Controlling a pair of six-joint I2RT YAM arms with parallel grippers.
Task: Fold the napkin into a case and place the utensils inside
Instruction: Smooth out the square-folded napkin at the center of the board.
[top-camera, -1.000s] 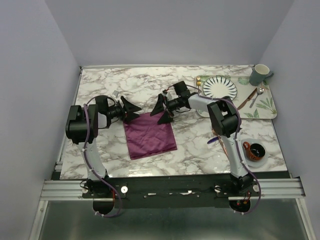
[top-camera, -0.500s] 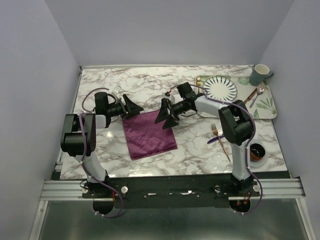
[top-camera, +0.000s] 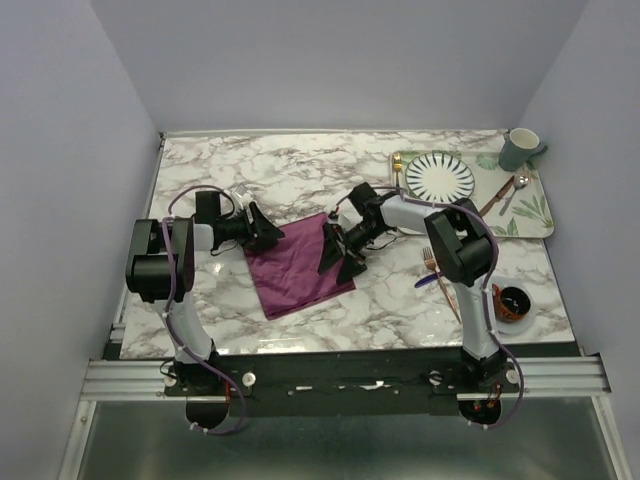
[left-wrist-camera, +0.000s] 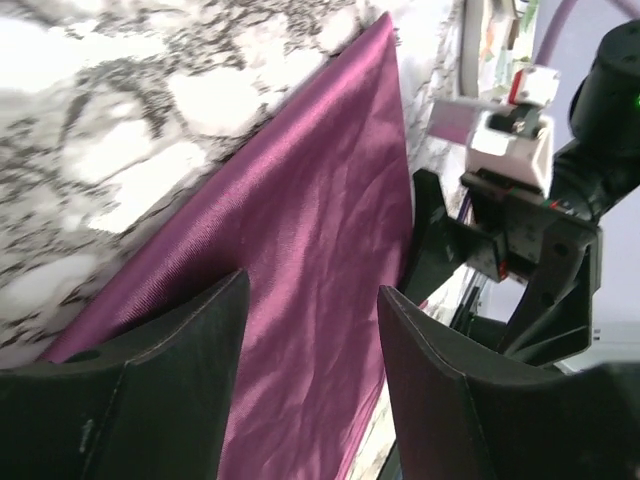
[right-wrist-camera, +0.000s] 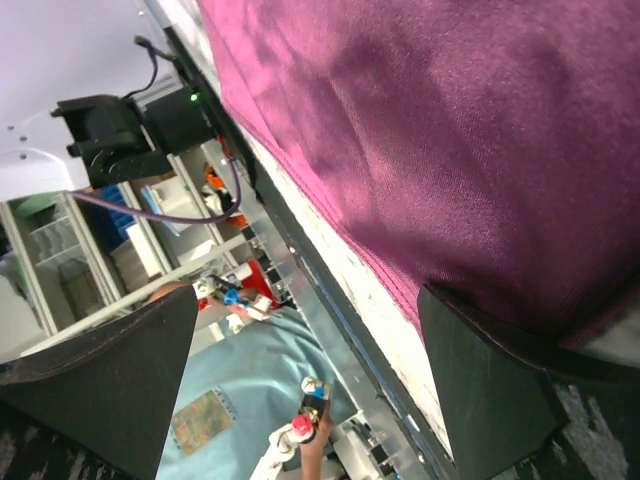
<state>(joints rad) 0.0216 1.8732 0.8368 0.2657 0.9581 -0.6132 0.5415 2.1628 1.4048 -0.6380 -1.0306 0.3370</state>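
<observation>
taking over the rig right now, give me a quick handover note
Left gripper: open, jaws astride the napkin's far left edge, not clamped.
Right gripper: open wide at the napkin's right edge.
Napkin flat on the marble table between the arms; copper fork and blue knife lie to its right.
Done: no case formed.
Left: fold the case, slip fork and knife in.

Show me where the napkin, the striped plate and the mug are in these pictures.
napkin (top-camera: 298, 268), top external view, middle of the purple cloth.
striped plate (top-camera: 440, 177), top external view, bare centre of the plate.
mug (top-camera: 518, 150), top external view, side of its grey-green body.
</observation>
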